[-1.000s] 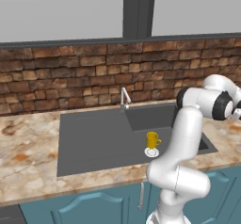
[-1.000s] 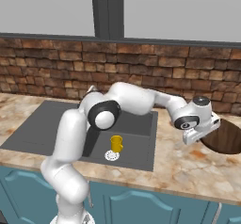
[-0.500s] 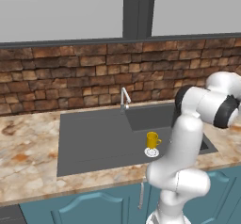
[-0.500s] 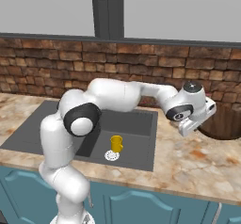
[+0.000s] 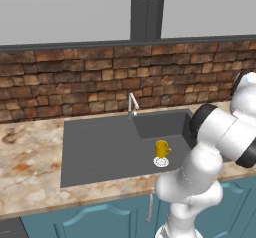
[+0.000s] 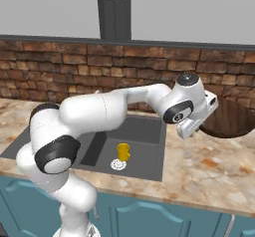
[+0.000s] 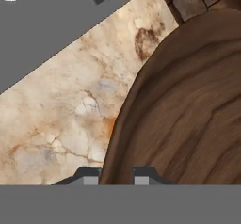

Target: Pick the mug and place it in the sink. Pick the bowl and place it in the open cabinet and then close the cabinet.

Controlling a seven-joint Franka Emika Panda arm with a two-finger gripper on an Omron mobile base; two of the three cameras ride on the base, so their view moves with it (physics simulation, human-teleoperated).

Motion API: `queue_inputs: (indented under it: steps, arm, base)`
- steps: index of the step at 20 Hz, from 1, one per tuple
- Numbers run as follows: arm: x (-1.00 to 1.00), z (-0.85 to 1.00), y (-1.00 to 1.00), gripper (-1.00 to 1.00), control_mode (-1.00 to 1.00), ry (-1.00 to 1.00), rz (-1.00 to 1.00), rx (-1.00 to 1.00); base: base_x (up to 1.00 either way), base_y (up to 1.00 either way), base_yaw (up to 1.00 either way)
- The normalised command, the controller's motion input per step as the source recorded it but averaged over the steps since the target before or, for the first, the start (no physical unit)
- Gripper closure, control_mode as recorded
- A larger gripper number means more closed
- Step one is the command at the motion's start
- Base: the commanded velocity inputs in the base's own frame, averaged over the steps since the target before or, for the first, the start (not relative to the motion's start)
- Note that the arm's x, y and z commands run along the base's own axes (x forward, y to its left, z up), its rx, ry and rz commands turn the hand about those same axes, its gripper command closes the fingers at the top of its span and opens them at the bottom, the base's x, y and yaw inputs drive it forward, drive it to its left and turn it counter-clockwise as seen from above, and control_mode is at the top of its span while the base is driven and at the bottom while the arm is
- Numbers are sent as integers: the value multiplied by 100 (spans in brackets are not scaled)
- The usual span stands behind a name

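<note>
Bowl rim being straddled by the gripper, mug sitting in the sink.

In the hand view, the gripper [image 7: 117, 175] is seen clamped narrowly over the bowl [image 7: 188, 119] rim above the counter [image 7: 70, 119]; farther off, the right base view shows the mug [image 6: 122, 152] standing upright beside the sink [image 6: 144, 131] drain [image 6: 118, 165].

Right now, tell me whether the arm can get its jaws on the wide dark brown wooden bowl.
Probably yes. In the hand view the jaws straddle the rim of the wide dark brown wooden bowl, nearly shut on it. The bowl is held above the marble counter with nothing lying between; the small yellow mug stands apart in the dark grey sink.
</note>
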Motion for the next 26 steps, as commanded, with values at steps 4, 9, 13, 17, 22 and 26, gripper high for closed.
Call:
queue_inputs:
  steps: [4,9,13,17,22,26]
  arm:
    - [-34,14,68,100,-100,0,23,-1]
    - [-31,22,45,100,-100,1,30,-1]
    - [-15,53,33,100,-100,7,30,-16]
    - [-31,47,41,100,-100,6,17,-19]
    - [-49,3,60,100,-100,-2,1,1]
    - [-31,0,80,100,-100,-5,-7,4]
  base:
    - [0,0,0]
    - [0,0,0]
    - [0,0,0]
    - [0,0,0]
    - [0,0,0]
    - [0,0,0]
